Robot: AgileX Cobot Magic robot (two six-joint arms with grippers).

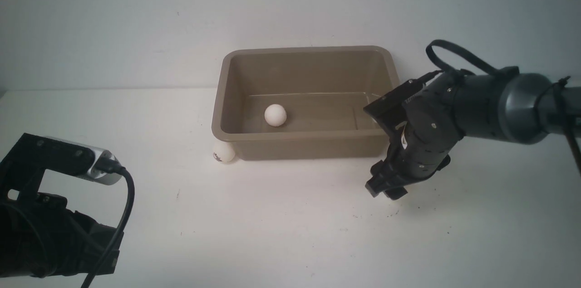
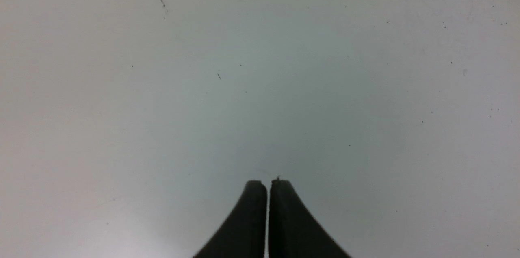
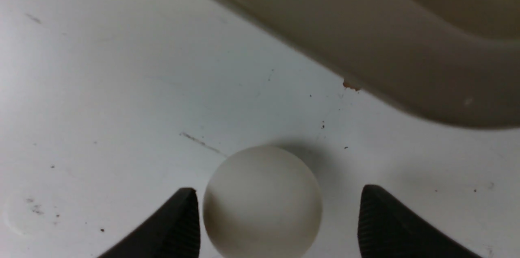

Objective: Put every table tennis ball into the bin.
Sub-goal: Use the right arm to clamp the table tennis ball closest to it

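The taupe bin (image 1: 305, 49) stands at the middle of the table. One white table tennis ball (image 1: 275, 114) lies on its floor. A second ball (image 1: 224, 153), with a dark logo, rests on the table against the bin's near left corner. My right gripper (image 1: 386, 189) is low at the bin's near right corner. In the right wrist view it (image 3: 278, 191) is open around a third ball (image 3: 263, 203) on the table. One finger is almost touching the ball and the other stands apart. My left gripper (image 2: 268, 183) is shut on nothing above bare table.
The left arm with its wrist camera (image 1: 54, 163) sits at the near left of the table. The bin's outer wall (image 3: 365, 38) runs close past the right gripper. A white wall rises behind the table.
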